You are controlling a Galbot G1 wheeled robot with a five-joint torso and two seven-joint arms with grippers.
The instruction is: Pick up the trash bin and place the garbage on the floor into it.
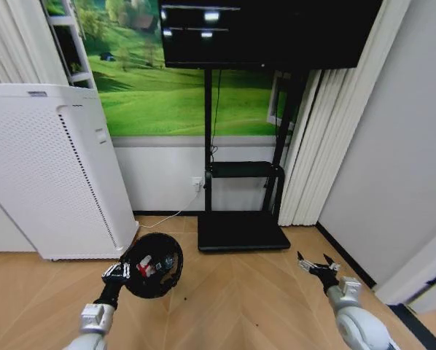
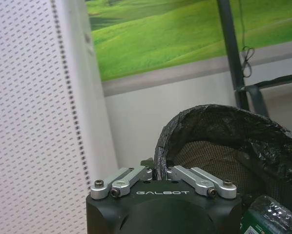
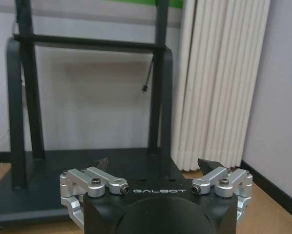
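Head view: the trash bin (image 1: 154,265) is held by its rim in the clamped left pincer (image 1: 120,273), best kept level, while the right pincer (image 1: 318,265) is spread open, empty.

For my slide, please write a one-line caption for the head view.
Left gripper holds the black trash bin by its rim, litter inside; right gripper hangs open over the wood floor.

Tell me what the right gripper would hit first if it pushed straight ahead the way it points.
Likely the black TV stand: the open right gripper points at its base and uprights, nothing visible in between. Depth is hard to judge.
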